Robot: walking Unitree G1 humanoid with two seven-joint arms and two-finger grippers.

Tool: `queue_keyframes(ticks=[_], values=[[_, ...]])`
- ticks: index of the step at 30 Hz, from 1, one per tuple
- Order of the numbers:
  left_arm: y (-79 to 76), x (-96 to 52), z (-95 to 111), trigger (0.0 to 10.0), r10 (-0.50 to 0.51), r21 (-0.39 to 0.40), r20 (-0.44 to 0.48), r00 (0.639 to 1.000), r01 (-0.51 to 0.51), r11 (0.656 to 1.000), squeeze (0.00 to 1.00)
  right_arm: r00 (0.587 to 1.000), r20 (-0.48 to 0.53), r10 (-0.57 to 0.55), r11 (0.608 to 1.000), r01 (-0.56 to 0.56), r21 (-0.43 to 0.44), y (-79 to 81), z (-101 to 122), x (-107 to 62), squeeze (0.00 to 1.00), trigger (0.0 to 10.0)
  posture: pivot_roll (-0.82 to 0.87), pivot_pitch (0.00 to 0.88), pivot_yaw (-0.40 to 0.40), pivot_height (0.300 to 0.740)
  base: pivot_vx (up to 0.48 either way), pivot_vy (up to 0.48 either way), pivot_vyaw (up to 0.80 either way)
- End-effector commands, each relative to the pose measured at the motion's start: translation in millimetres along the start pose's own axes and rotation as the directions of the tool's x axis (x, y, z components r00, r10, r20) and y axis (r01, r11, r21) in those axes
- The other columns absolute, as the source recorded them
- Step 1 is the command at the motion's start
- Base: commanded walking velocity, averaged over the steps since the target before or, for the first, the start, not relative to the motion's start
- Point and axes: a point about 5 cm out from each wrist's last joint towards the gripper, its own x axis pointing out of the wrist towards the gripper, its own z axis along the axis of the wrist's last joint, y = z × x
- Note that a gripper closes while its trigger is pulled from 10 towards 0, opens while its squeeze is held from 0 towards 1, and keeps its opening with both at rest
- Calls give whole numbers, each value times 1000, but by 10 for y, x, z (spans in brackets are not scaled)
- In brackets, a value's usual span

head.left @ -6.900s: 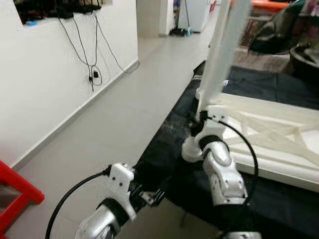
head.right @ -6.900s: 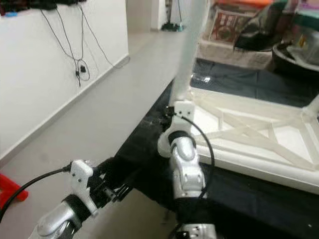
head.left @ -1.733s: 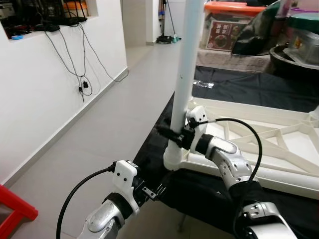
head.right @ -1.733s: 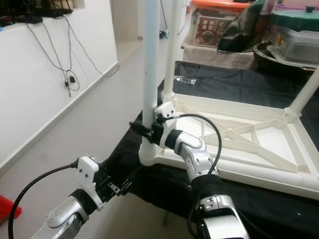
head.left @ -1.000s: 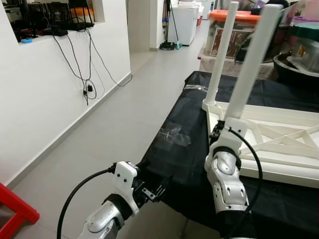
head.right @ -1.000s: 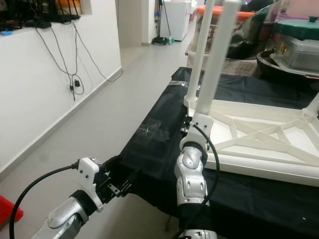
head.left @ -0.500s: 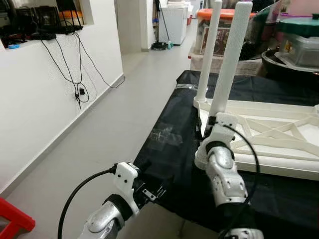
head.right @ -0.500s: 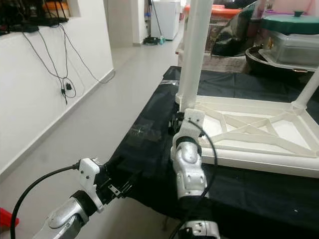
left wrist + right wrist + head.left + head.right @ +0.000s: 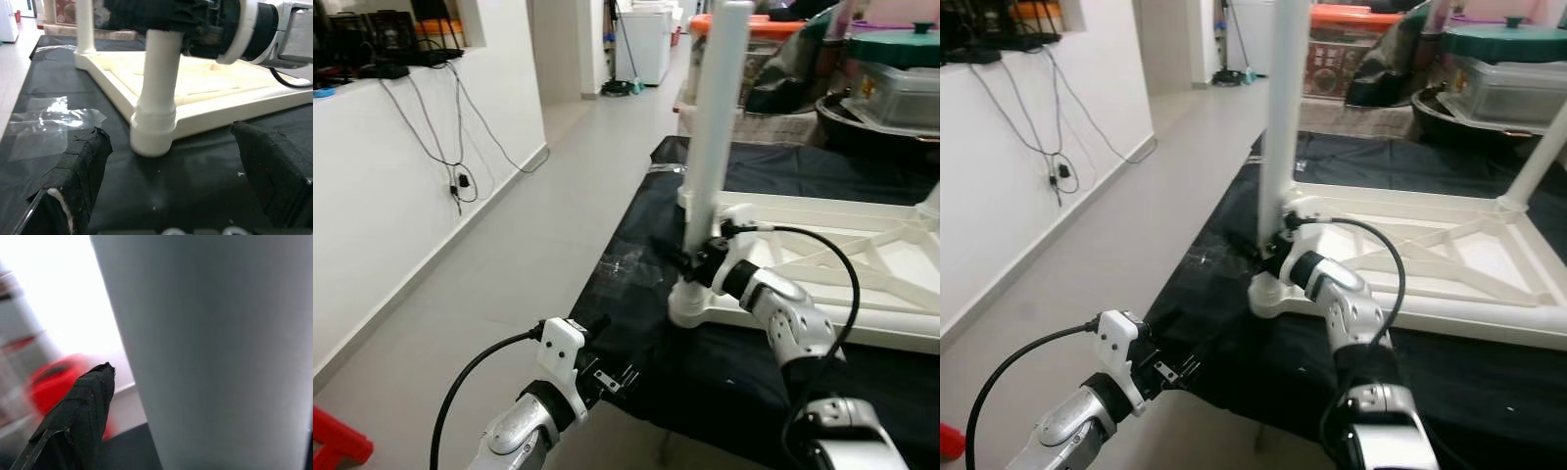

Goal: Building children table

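The white children's table (image 9: pixel 862 245) lies upside down on a black cloth (image 9: pixel 636 225). Its near-left leg (image 9: pixel 715 147) stands upright in the corner socket (image 9: pixel 1273 294). My right gripper (image 9: pixel 690 262) is open around this leg just above the socket, reaching in from the right. In the right wrist view the leg (image 9: pixel 220 352) fills the space beside one black finger (image 9: pixel 78 421). Another leg (image 9: pixel 1538 162) rises at the far right. My left gripper (image 9: pixel 607 377) hangs low at the cloth's front edge, open, its fingers (image 9: pixel 78 181) either side of the leg (image 9: pixel 157 93) but well short of it.
A white wall (image 9: pixel 391 196) with hanging cables runs along the left, with grey floor (image 9: pixel 538 225) between it and the cloth. Storage boxes and a lidded pot (image 9: pixel 891 69) crowd the back right. A red stool corner (image 9: pixel 333 446) sits low left. Clear tape (image 9: pixel 631 266) is stuck on the cloth.
My right arm has swung from in front of the leg to its right side, elbow out, its fingers open around the leg. The head view has shifted. The left arm has stayed put.
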Motion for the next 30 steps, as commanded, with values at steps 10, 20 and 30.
queue_keyframes(ticks=[10,20,30], values=[[8,-17,-13,10000,7,-2,-5,1000,-7,1000,0,911,-130,391,919,-394,2,265,-74,336,0,0,110,8,-11,740,0,0,0],[4,-24,-9,10000,5,-3,-6,1000,-5,1000,0,981,-17,192,978,-193,-80,198,-85,342,0,0,101,15,-5,740,0,0,0],[13,-22,-4,10000,3,-6,-7,1000,-3,1000,0,833,120,-541,839,545,-3,-155,-135,102,0,0,87,20,3,740,0,0,0]])
